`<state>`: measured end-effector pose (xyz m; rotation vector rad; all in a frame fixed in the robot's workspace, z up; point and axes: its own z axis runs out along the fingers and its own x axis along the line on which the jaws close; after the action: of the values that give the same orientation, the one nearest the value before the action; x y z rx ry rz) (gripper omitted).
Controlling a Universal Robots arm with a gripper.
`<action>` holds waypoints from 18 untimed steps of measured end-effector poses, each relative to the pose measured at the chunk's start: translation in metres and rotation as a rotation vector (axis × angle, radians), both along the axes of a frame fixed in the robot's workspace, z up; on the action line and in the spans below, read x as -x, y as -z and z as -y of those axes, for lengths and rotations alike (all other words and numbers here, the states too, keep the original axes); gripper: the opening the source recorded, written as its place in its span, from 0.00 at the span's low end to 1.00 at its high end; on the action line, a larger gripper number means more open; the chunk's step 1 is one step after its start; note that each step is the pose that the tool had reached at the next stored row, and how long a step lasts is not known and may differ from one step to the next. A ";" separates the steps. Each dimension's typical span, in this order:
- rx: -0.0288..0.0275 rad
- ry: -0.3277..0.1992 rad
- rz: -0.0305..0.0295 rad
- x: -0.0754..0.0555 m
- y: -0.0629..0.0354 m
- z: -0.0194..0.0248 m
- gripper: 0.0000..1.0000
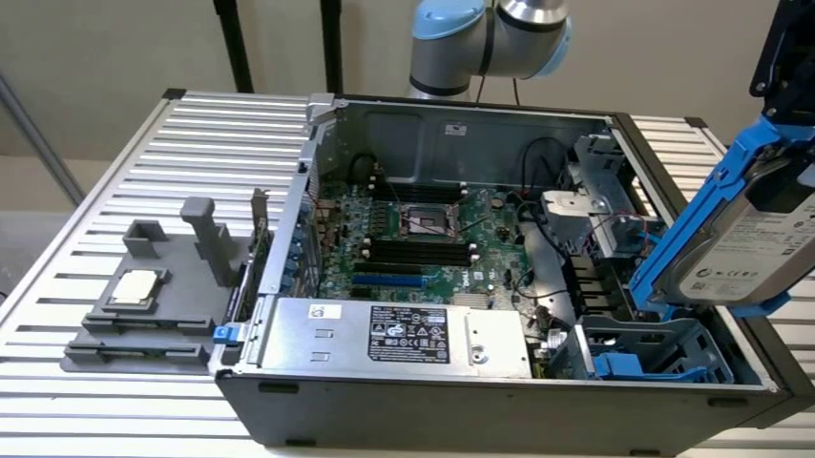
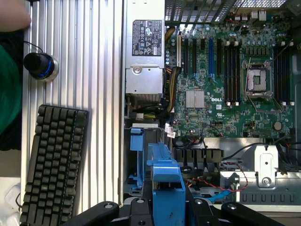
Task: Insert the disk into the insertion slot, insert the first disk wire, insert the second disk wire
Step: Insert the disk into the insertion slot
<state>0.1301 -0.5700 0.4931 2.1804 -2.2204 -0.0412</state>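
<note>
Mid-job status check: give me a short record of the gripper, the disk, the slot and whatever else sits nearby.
gripper: shut on the disk's blue carrier
disk: held tilted in the air, label showing, not in the slot
insertion slot: no disk in it; directly below the disk, at the exterior view's lower right
power supply: beside the slot, toward the exterior view's left
keyboard: on the slatted table
grey fixture: on the table, at the exterior view's left
</note>
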 end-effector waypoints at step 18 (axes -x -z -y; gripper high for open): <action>-0.0001 0.000 0.0000 0.000 0.0000 0.0000 0.33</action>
<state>0.1301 -0.5699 0.4931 2.1805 -2.2205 -0.0414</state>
